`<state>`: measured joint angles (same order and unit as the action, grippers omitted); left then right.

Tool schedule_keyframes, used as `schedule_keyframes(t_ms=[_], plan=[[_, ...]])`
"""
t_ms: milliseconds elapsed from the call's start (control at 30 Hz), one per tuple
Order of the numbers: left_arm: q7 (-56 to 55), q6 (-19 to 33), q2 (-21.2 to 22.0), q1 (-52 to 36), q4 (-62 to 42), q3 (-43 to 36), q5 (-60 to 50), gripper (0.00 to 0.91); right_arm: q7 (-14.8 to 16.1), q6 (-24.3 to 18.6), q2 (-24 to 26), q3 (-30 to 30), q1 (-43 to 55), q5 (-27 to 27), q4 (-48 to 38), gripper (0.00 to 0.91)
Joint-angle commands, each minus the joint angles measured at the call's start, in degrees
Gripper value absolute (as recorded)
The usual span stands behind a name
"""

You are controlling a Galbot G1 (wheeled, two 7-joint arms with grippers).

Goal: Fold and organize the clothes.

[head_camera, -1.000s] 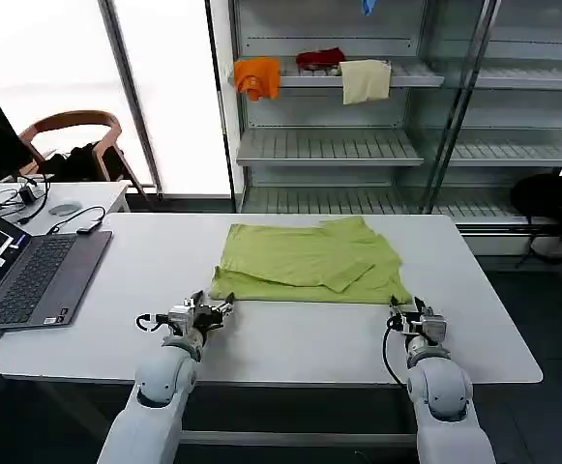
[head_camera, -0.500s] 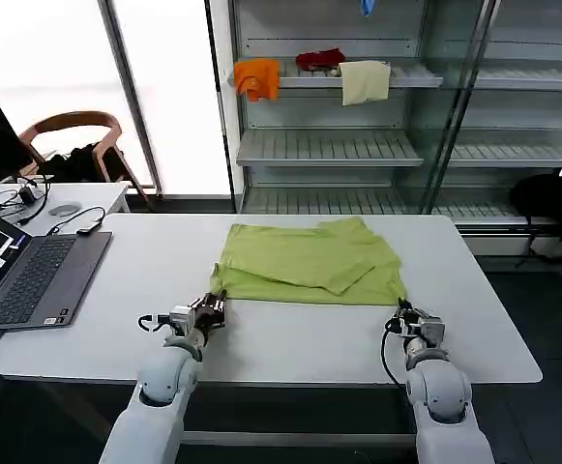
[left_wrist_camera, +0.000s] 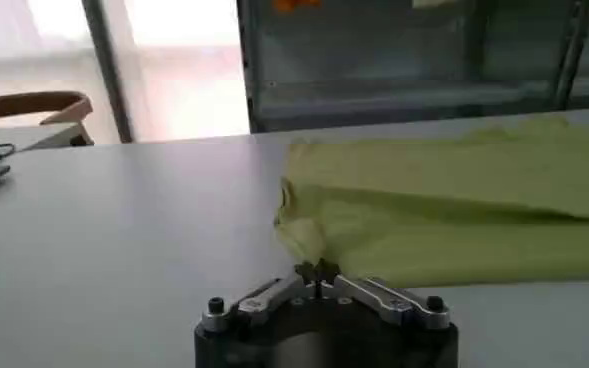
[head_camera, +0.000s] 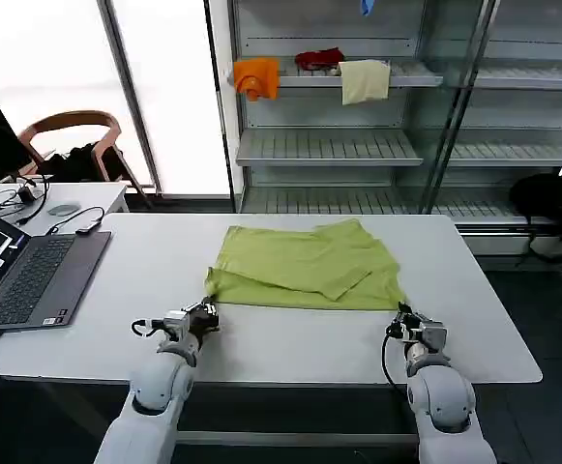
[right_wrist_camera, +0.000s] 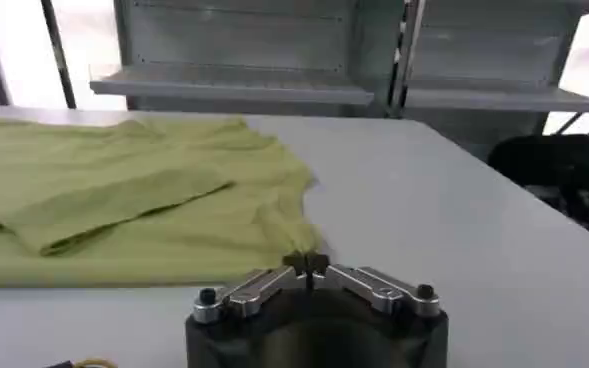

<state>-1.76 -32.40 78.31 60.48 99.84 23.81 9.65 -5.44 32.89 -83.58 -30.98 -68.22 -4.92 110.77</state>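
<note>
The clothes are one lime yellow-green T-shirt [head_camera: 305, 266], lying partly folded on the middle of the white table [head_camera: 290, 338], with its sleeves laid inward. My left gripper [head_camera: 206, 311] is at the shirt's near left corner and is shut on it. In the left wrist view the T-shirt's corner [left_wrist_camera: 302, 238] bunches up right at my left gripper [left_wrist_camera: 316, 270]. My right gripper [head_camera: 403, 314] is shut on the near right corner. In the right wrist view a pinched tip of the T-shirt [right_wrist_camera: 289, 230] runs into my right gripper [right_wrist_camera: 305, 263].
An open laptop [head_camera: 29, 275] sits at the table's left end. Behind the table stands a metal shelf [head_camera: 329, 145] holding an orange cloth [head_camera: 257, 76], a red cloth [head_camera: 319, 59] and a cream cloth [head_camera: 365, 80]. A chair [head_camera: 73, 135] and a side table stand far left.
Both grippers have closed on the shirt's near corners and drawn back toward the table's near edge. The hem has come a little nearer with them.
</note>
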Motion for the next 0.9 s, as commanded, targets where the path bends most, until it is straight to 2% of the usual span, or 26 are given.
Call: schedule_keyframes(t_ms=[33, 267, 467, 500, 533, 567, 600, 900], plan=[[-0.1, -0.7, -3.1, 19.0, 20.8, 6.0, 4.5, 0.0, -0.7, 0.5, -0.2, 2.0, -10.8, -0.1, 12.2, 0.0], [-1.5, -0.6, -3.0, 29.5, 26.7, 10.7, 6.9, 0.0, -2.0, 0.5, -0.2, 5.2, -19.8, 2.0, 19.3, 0.0], [-2.7, -0.6, -3.1, 33.0, 28.5, 13.0, 8.9, 0.01, -1.6, 0.5, 0.3, 6.6, -23.9, 3.3, 21.4, 0.0], [-3.1, -0.7, -3.1, 33.1, 28.5, 13.2, 9.2, 0.181, -1.4, 0.5, 0.3, 6.8, -24.3, 3.4, 21.3, 0.0], [-3.3, -0.7, -2.9, 33.1, 28.3, 13.4, 9.2, 0.907, -0.8, 0.5, 0.3, 6.9, -24.5, 3.7, 21.1, 0.0], [-3.7, -0.7, -2.8, 33.1, 28.3, 13.3, 9.2, 0.907, -0.6, 0.5, 0.4, 7.0, -24.7, 4.2, 20.9, 0.0], [-4.1, -0.7, -2.8, 33.1, 28.1, 13.1, 9.2, 0.907, -0.4, 0.5, 0.4, 7.5, -24.9, 4.5, 20.5, 0.907], [-4.1, -0.6, -2.3, 30.5, 27.1, 12.3, 8.1, 0.907, -0.3, 0.3, -1.0, 7.1, -22.5, 4.2, 19.6, 0.907]])
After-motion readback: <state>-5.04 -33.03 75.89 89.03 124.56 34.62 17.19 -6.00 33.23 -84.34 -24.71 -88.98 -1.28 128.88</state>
